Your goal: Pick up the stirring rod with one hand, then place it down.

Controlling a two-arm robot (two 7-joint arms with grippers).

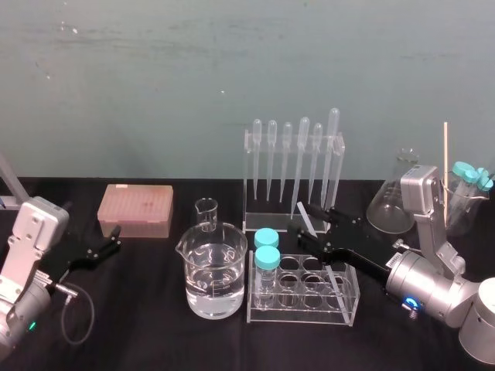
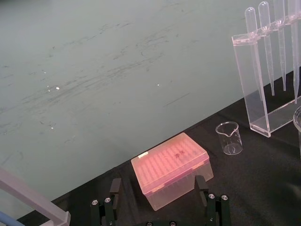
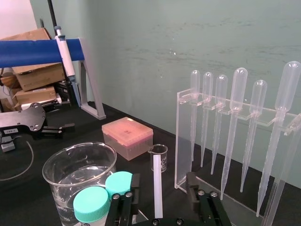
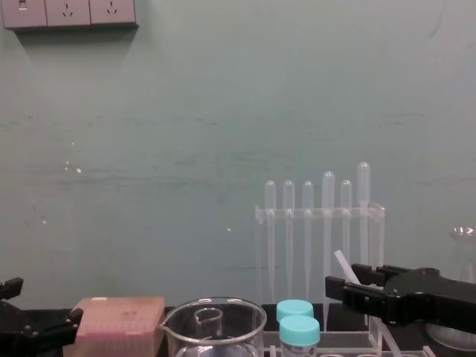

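1. The black table [image 1: 155, 325] fills the lower half of the head view. My left gripper [image 1: 114, 239] lies idle at the lower left, its fingers spread and holding nothing.
2. The pipette stand [image 1: 249, 185] stands at centre, with the tube rack [image 1: 302, 315] just below it in the frame.
3. My right gripper [image 1: 305, 222] comes in from the lower right, above the rack. Its fingers [image 3: 129, 197] stand apart, one on each side of the stirring rod [image 3: 157, 188]. A gap shows on both sides, so they are not clamped.
4. The rod slants between them. Its lower end seems to sit in the rack's right part, and its upper end tilts toward the stand.
5. I judge the pick-up is still to be made. Next I need to close squarely on the rod, then lift it along its slant, clear of the rack.
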